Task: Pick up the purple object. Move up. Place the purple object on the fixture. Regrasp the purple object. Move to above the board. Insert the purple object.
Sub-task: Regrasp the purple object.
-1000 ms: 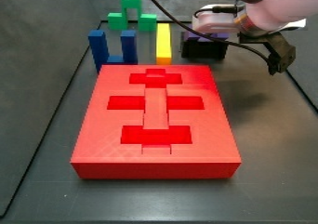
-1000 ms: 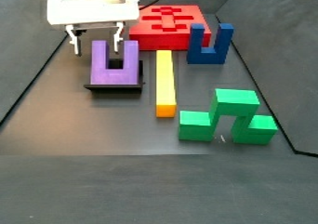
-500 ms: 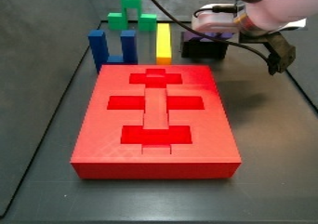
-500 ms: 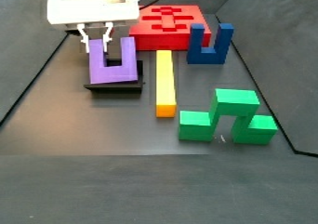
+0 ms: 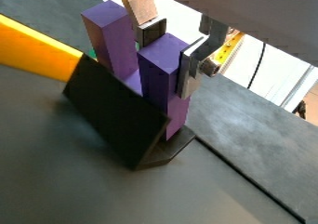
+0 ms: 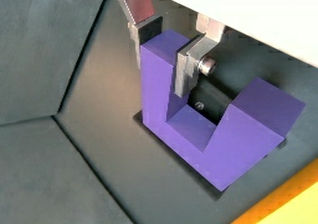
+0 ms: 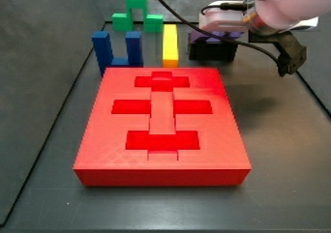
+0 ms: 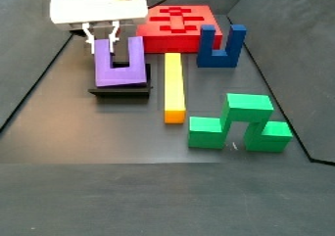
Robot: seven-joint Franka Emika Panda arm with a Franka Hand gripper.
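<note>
While the board (image 7: 162, 121) lies bare with its cross and bar recesses unfilled, the step in hand looks like the regrasp at the fixture (image 8: 120, 90), which sits close to the board in a side view, just beside the yellow bar (image 8: 173, 85). Seated on the fixture is the purple object (image 8: 119, 64), prongs up and base down. The gripper (image 8: 104, 36) hangs directly over it, and both wrist views show its silver fingers (image 6: 191, 68) straddling one prong, a dark pad on each face. Whether the pads are pressing or only lying beside the plastic cannot be told; no clear gap shows, so the grip is uncertain. To do this well, I judge the jaws should close squarely on that prong with the pads flat against its faces, low enough to resist twisting, and the lift should go straight up so the base clears the fixture's recess without dragging. The blue block (image 8: 221, 46) and green block (image 8: 238, 123) stand well apart, out of the way
</note>
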